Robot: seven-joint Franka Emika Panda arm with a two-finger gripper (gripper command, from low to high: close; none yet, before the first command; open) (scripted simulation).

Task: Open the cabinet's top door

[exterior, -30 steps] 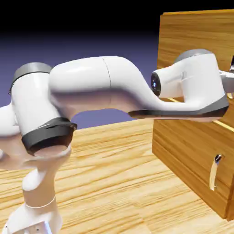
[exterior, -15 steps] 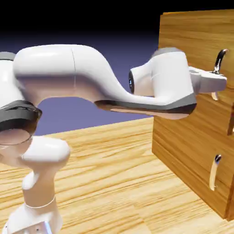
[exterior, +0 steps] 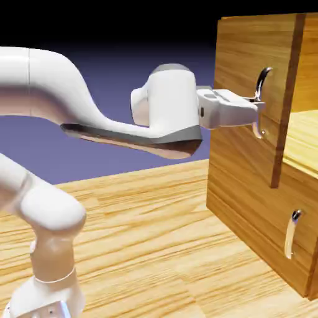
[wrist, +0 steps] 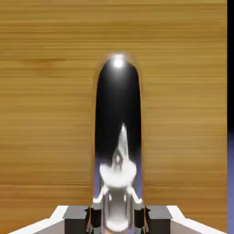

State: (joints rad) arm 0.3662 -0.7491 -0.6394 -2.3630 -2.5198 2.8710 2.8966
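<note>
In the exterior view, a big, boxy cabinet of light-brown wood (exterior: 248, 199) stands on the exterior view's right, on a pale wooden table top with wavy lines (exterior: 143, 248). Its top door, a tall flat panel of striped brown wood (exterior: 239, 56), is open. It sticks out from the cabinet, and past its edge you can see the pale yellow floor inside (exterior: 304, 136). The top door has a shiny, curved silver handle (exterior: 266, 76). The robot's white two-finger gripper (exterior: 257, 107) reaches over from the exterior view's left and is closed around the middle of this handle. One end of the handle shows above the fingers and the other end shows below. Lower down, the short bottom door of brown wood (exterior: 261, 230) is shut, with its own small, curved silver handle (exterior: 294, 235).

In the hand view, the striped wood of the top door fills nearly everything. The silver handle looks big and runs up the middle, dark and shiny with a bright spot near its top end. At the bottom, the two small grey finger tips (wrist: 95, 218) squeeze it from both sides. A thin strip of black and blue-violet backdrop (wrist: 230, 183) shows along the right edge.
</note>
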